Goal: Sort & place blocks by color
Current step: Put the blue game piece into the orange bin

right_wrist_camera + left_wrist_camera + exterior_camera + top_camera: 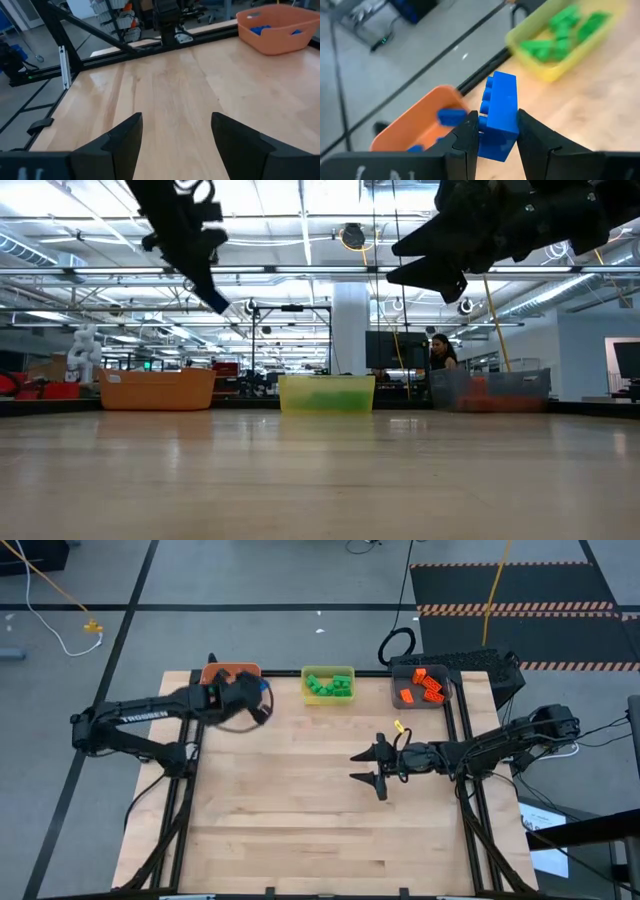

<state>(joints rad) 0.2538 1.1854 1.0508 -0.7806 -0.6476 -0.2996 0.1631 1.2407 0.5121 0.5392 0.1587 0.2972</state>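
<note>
Left wrist view shows the left claw (497,142) pinching a blue studded plastic brick (498,116) near the orange rectangular bin (415,125); the right claw (175,145) hangs spread over the wooden desk (170,90).

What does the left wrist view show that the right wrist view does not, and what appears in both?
Only the left wrist view shows the left gripper shut on a blue block, and the yellow bin with green blocks inside. Only the right wrist view shows the right gripper open and empty over the bare table. Both show the orange bin holding blue blocks.
</note>
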